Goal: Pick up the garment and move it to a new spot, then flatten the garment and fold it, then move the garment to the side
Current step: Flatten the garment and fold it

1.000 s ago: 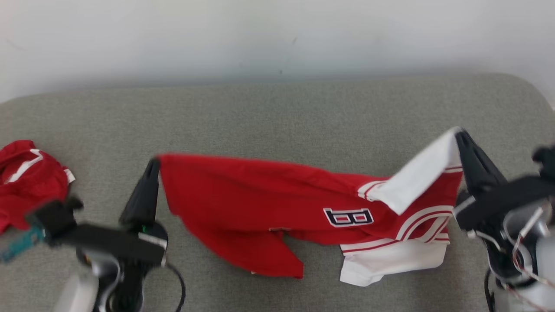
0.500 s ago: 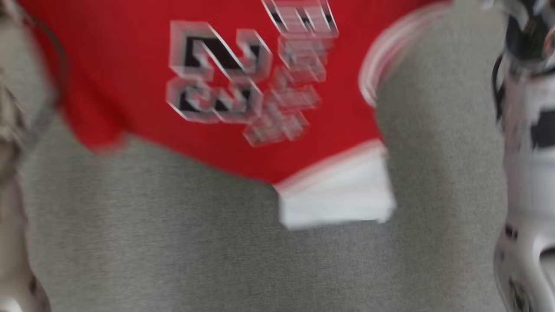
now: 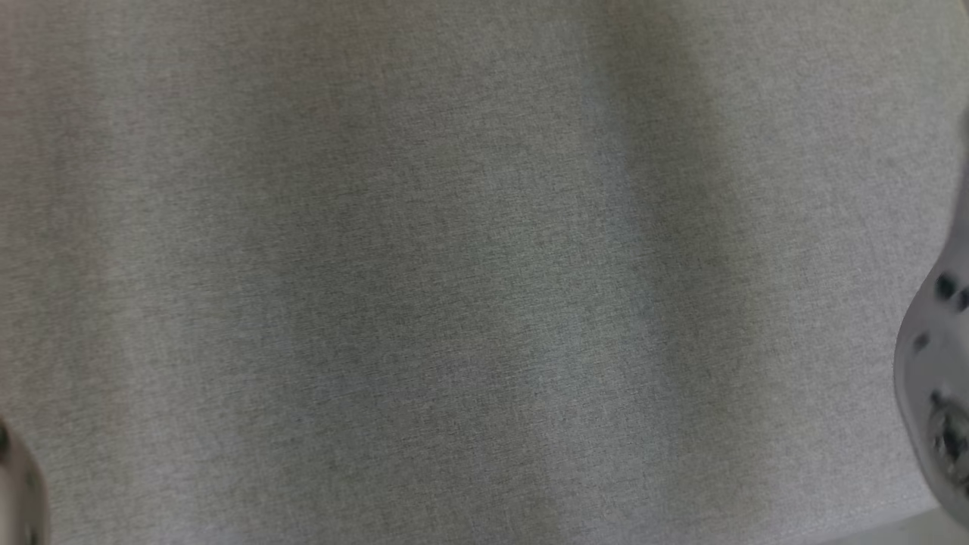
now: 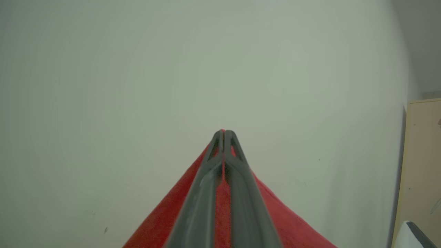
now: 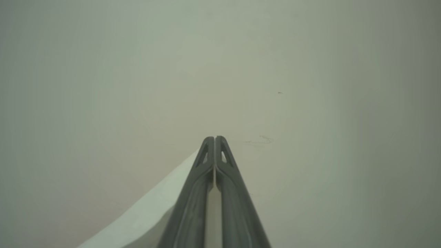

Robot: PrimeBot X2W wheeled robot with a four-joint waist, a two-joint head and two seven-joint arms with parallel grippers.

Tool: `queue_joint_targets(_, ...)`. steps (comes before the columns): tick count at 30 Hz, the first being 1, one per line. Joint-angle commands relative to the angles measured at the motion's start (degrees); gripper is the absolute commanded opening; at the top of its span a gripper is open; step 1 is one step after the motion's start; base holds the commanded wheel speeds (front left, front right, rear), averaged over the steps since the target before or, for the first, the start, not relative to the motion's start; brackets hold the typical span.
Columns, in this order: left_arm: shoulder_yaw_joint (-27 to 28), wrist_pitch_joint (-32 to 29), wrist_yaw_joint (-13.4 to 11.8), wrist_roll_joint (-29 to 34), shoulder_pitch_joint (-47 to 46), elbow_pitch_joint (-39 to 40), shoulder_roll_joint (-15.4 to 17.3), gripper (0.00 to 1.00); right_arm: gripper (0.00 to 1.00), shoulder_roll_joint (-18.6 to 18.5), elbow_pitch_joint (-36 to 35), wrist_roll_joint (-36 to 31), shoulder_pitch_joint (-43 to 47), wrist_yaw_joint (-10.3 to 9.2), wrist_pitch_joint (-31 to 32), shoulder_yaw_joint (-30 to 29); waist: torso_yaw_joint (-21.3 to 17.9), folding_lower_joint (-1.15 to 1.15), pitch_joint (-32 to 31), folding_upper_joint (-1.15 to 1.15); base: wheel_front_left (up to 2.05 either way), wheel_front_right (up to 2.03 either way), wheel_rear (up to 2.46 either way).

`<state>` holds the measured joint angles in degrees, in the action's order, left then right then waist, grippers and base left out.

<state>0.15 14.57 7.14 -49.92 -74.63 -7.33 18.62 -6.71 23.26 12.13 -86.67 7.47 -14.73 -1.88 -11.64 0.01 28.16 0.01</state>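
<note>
So the garment [image 4: 162,224] is up in the air right now, pinched at two spots. The left hand [image 4: 223,132] has its fingers pressed fully together on a peak of the red cloth, which fans out below on both sides of them. The right hand [image 5: 214,138] is closed just as tight, with the white edge [image 5: 148,213] of the garment running off to the lower left of its fingers. Both wrist views have the pale wall [image 4: 137,69] behind the fingertips, so I'd say both hands are pointing up and out with the cloth hanging below.

My guess on the why: holding two far-apart spots lets the garment hang open and shake itself out. That makes it easier to lay down flat in the new spot before folding. So we're in the carry part, with flattening still to come.

The head view looks down on the grey fabric surface [image 3: 454,265], with a pale forearm [image 3: 935,378] at the right edge. There's also a beige cabinet [image 4: 420,165] at the right of the left wrist view.

Writing-wise, nothing. I can't read any logo, label or print on the bits of cloth that show.
</note>
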Motion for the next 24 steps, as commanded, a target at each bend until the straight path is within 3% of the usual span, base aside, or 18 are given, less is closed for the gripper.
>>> queue_joint_targets(1,-2.2,0.5,0.4,-0.5,5.3,0.5,1.2,0.00,0.00,-0.9,1.3,0.4,4.3,0.03,-0.3,3.0,-0.7,-0.01,0.7,-0.01,0.00,0.00,0.00)
queue_joint_targets(5,-5.6,0.6,0.3,-1.0,16.8,1.8,3.2,0.00,0.00,-3.2,3.9,3.6,12.7,0.03,2.2,10.8,-1.5,-0.01,1.1,-0.01,0.00,0.00,0.00)
queue_joint_targets(13,-6.8,0.6,0.3,-2.3,41.6,-0.8,-0.5,0.00,0.00,-10.8,1.5,16.7,33.0,0.03,14.7,23.9,-1.0,-0.01,-3.6,-0.01,0.00,0.00,0.00)
queue_joint_targets(17,-8.4,0.6,0.3,-6.0,51.3,-5.5,-2.4,0.00,0.00,-15.0,-1.9,22.2,42.3,0.03,21.6,24.9,-0.2,-0.01,-9.6,-0.01,0.00,0.00,0.00)
queue_joint_targets(24,-12.5,-1.8,0.2,-12.7,61.3,-10.8,-3.2,0.00,0.00,-19.6,-7.5,25.4,54.8,0.03,33.1,24.3,0.4,-0.01,-18.5,-0.01,0.00,0.00,0.00)
